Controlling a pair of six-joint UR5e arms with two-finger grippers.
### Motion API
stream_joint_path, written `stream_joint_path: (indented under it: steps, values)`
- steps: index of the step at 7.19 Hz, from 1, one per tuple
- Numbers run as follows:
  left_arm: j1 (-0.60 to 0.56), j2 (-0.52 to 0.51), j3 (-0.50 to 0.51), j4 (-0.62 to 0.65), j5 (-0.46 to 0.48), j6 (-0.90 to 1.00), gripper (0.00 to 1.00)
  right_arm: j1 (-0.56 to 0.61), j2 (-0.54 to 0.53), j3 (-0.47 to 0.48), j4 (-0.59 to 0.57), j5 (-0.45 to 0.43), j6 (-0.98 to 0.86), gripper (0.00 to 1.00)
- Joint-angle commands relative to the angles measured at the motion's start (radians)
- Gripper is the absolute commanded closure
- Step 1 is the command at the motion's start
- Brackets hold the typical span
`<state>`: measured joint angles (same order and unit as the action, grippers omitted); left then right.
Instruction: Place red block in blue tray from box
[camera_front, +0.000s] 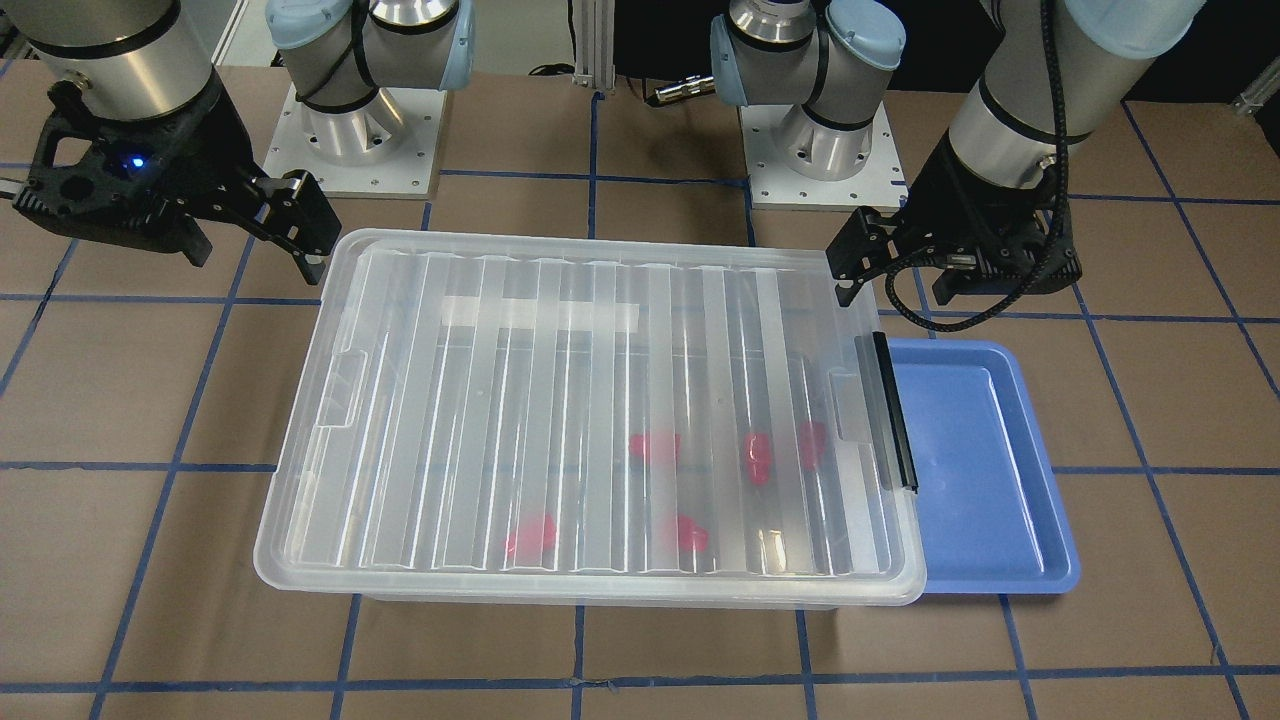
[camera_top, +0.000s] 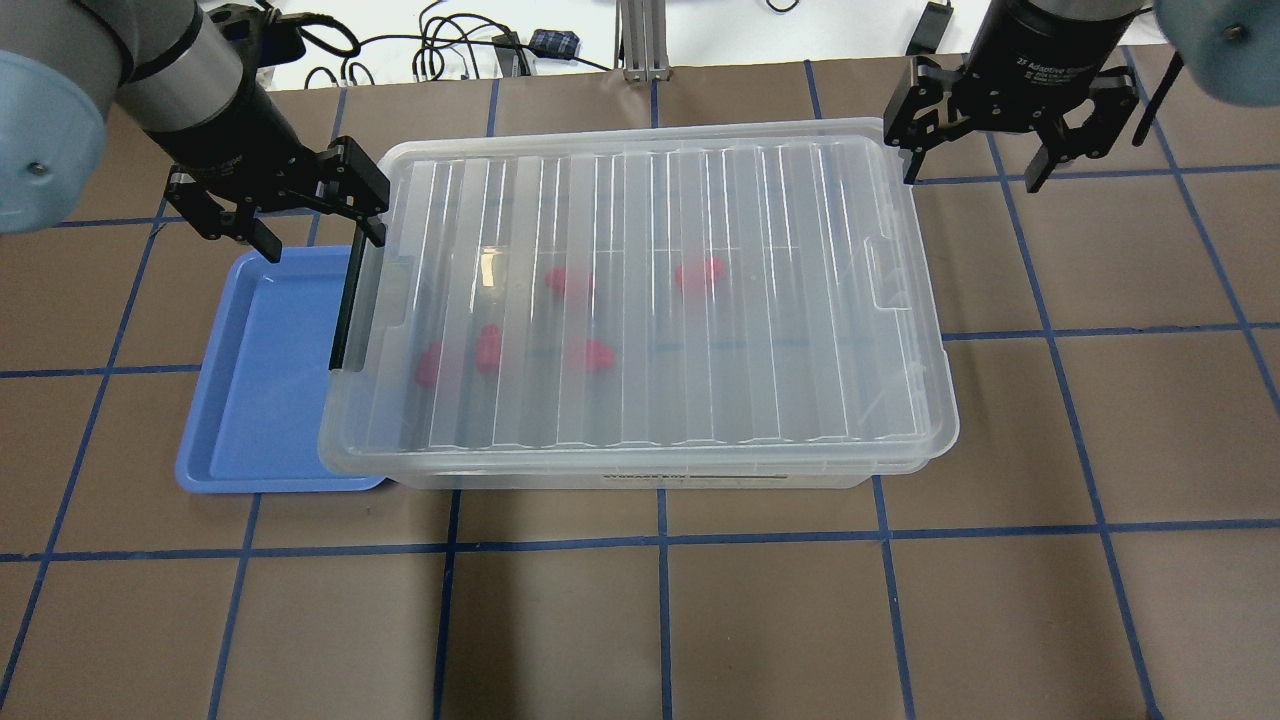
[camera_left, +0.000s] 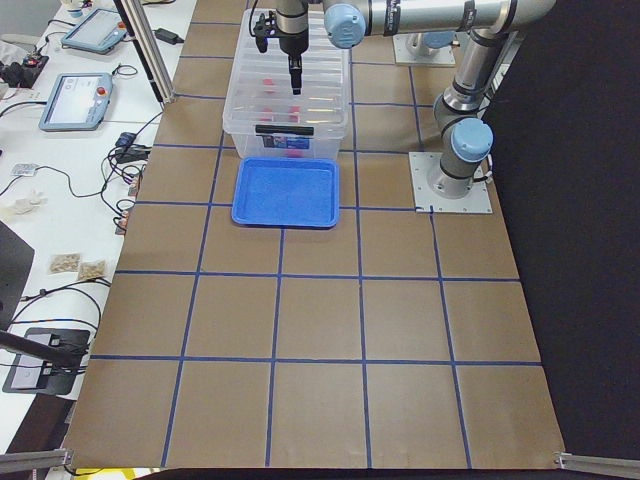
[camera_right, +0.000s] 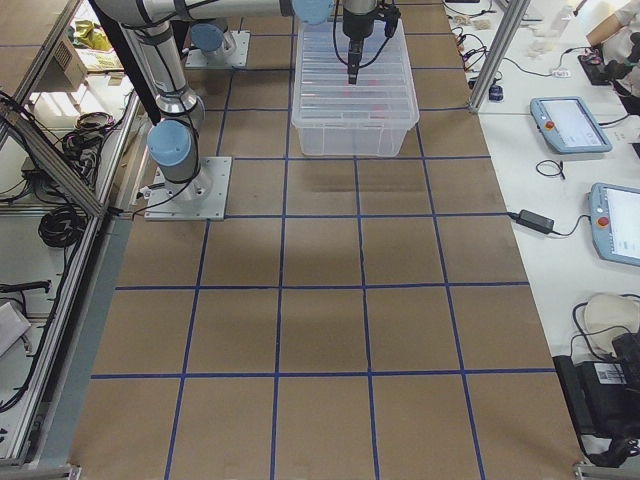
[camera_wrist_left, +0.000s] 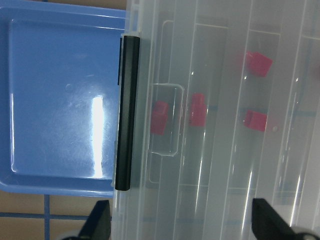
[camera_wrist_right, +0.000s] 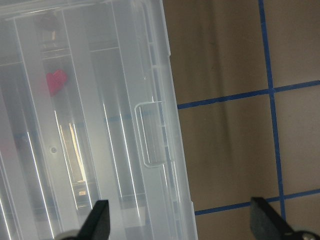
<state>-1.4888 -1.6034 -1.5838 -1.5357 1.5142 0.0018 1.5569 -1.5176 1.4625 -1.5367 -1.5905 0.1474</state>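
The box (camera_top: 800, 330) is a clear bin with its ribbed lid on and a black latch bar (camera_top: 349, 305) at its left end. Several red blocks lie inside under the lid, one of them (camera_top: 699, 274) toward the far side; they also show in the left wrist view (camera_wrist_left: 259, 63). The blue tray (camera_top: 255, 400) lies empty against the latch end, partly under the lid's rim. My left gripper (camera_top: 315, 235) is open and empty above the box's far left corner and the tray's far end. My right gripper (camera_top: 972, 178) is open and empty just beyond the far right corner.
The box and tray rest on a brown table with blue grid lines (camera_top: 660, 540). Both arm bases (camera_front: 355, 130) stand on plates behind the box. Cables and tablets (camera_left: 75, 100) lie on a white side bench past the table's far edge.
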Motion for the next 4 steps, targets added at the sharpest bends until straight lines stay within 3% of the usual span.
stream_joint_path:
  steps: [1,4]
  values:
    - [-0.004,0.01,0.001,-0.001,-0.011,-0.005,0.0,0.0,0.0,0.001,-0.003,0.001,0.0,0.0]
    - [-0.005,0.019,0.001,-0.001,0.0,-0.013,0.0,0.0,0.002,0.002,-0.003,0.001,0.007,0.0]
